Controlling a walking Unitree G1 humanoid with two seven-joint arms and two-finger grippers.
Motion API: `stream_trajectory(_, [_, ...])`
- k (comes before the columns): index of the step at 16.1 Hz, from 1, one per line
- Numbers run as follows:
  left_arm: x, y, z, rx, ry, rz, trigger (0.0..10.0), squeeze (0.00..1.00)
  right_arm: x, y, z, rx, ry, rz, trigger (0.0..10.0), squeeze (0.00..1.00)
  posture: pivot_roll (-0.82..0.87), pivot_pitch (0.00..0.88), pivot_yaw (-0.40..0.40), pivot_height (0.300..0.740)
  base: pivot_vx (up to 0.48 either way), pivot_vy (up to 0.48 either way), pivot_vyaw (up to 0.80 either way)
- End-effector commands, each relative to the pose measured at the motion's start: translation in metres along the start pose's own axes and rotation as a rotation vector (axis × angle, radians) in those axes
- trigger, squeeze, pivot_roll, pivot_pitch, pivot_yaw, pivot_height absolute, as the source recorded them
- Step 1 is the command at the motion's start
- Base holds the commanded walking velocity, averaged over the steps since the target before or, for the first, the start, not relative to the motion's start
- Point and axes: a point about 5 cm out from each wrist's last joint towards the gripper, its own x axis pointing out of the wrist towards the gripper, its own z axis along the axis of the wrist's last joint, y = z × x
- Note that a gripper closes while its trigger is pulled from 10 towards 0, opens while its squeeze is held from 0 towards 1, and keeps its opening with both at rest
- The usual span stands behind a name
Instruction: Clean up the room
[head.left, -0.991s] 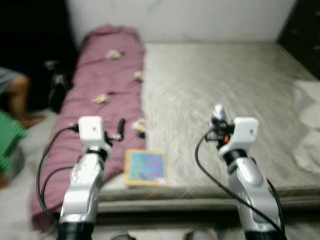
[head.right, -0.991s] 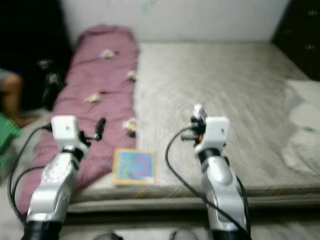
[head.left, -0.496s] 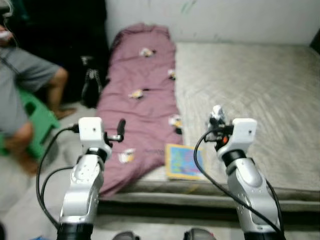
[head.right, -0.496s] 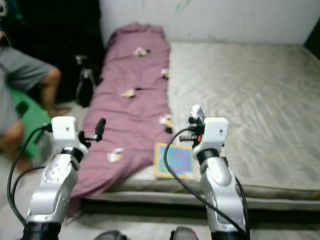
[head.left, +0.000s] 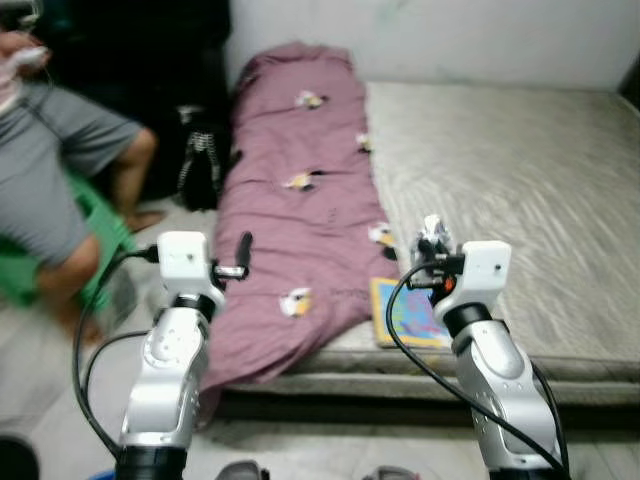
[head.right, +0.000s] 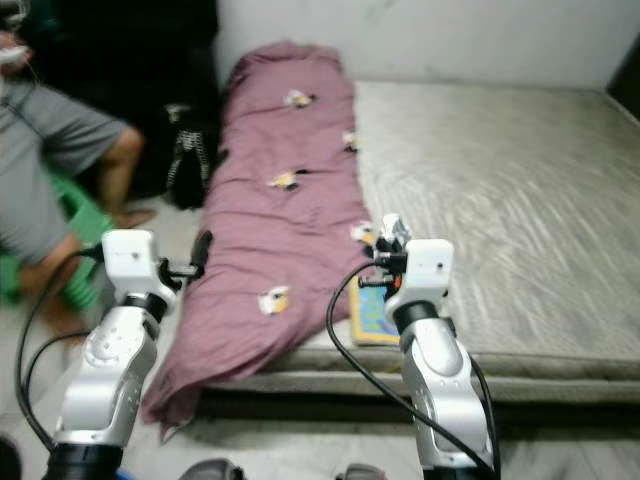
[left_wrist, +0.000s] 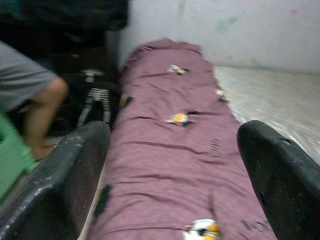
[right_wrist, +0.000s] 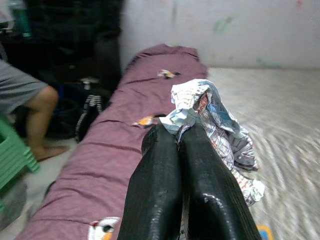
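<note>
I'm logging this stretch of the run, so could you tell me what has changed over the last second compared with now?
Only the camera moved: the view swung toward the robot's left, bringing more of a seated person and a green stool into sight. The right gripper stays shut on the crumpled wrapper, the left gripper stays open and empty, both raised as before. The purple blanket and the colourful book lie unmoved on the mattress.

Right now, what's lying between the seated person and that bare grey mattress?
A long purple blanket runs along the mattress edge, and a black striped bag stands beside the person, in the left eye view.
</note>
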Motion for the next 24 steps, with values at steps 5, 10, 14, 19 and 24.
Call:
stream_trajectory(5, [0.000, 0.006, 0.004, 0.002, 0.005, -0.011, 10.0, 0.00, 0.007, 0.000, 0.004, -0.014, -0.021, 0.006, 10.0, 0.00, -0.03, 0.000, 0.027, 0.740, 0.000, 0.000, 0.80])
stream_trajectory(10, [-0.003, 0.008, 0.002, 0.060, -0.011, 0.038, 10.0, 0.00, 0.009, 0.001, 0.003, -0.018, -0.019, 0.017, 10.0, 0.00, -0.02, 0.000, 0.018, 0.740, 0.000, 0.000, 0.80])
stream_trajectory(14, [-0.003, 0.018, 0.002, 0.095, -0.007, 0.081, 10.0, 0.00, 0.009, 0.003, 0.000, -0.015, -0.013, 0.022, 10.0, 0.00, -0.01, 0.000, 0.016, 0.740, 0.000, 0.000, 0.80])
stream_trajectory(19, [-0.007, 0.018, 0.000, 0.099, -0.002, 0.101, 10.0, 0.00, 0.017, 0.007, -0.001, -0.015, -0.012, 0.042, 10.0, 0.00, 0.04, 0.000, -0.018, 0.740, 0.000, 0.000, 0.80])
stream_trajectory(24, [-0.013, 0.022, -0.002, 0.096, 0.002, 0.137, 10.0, 0.00, 0.026, 0.013, 0.000, -0.018, -0.015, 0.082, 10.0, 0.00, 0.06, 0.000, -0.039, 0.740, 0.000, 0.000, 0.80])
